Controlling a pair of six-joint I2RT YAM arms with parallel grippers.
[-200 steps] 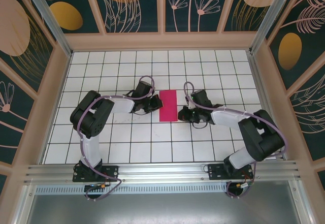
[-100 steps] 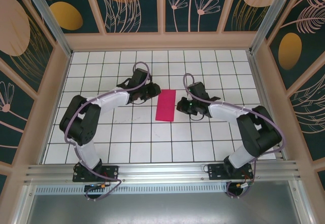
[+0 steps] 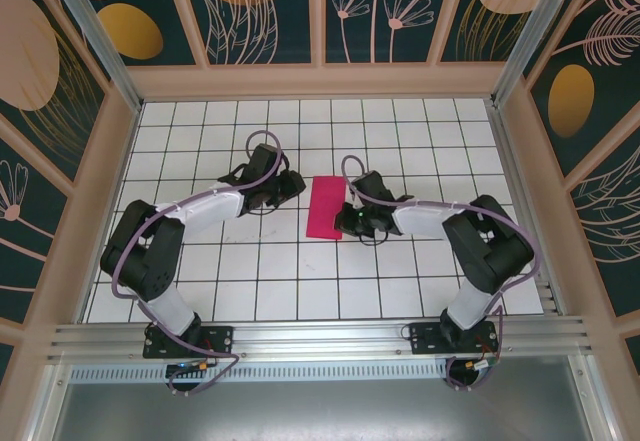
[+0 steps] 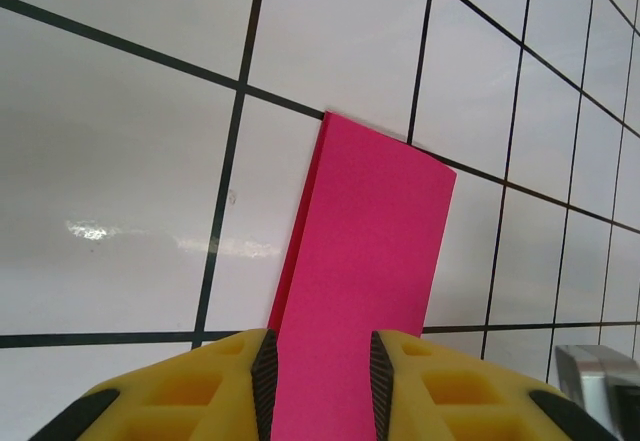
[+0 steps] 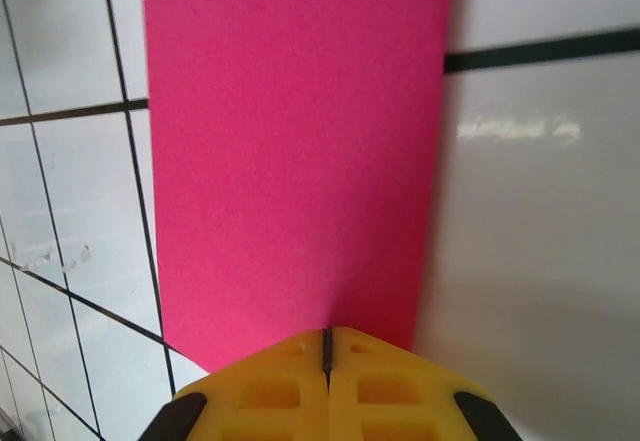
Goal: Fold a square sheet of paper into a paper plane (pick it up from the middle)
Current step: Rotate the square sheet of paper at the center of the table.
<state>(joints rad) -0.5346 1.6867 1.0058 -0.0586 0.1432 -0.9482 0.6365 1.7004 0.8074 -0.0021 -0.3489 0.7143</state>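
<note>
The square sheet of paper [image 3: 326, 207] lies flat at the table's middle as a narrow magenta rectangle, folded in half and slightly tilted. A paper plane is out of view. My left gripper [image 3: 293, 183] sits by the sheet's upper left corner. In the left wrist view the left gripper [image 4: 322, 386] is open, and the sheet [image 4: 365, 261] shows through the gap between its black pads [image 4: 265, 381]. My right gripper [image 3: 347, 219] is at the sheet's right edge. In the right wrist view the right gripper [image 5: 326, 346] is shut, its tip resting over the near edge of the sheet [image 5: 290, 151].
The white tiled table [image 3: 250, 281] is boxed in by wooden walls [image 3: 320, 81] at the back and both sides. A metal rail [image 3: 320, 336] with the arm bases runs along the near edge. Both forearms lie low on either side of the sheet.
The left gripper has opened and drawn back up and left from the sheet. The right gripper, still shut, has moved left onto the sheet's right edge. The sheet has tilted slightly.
</note>
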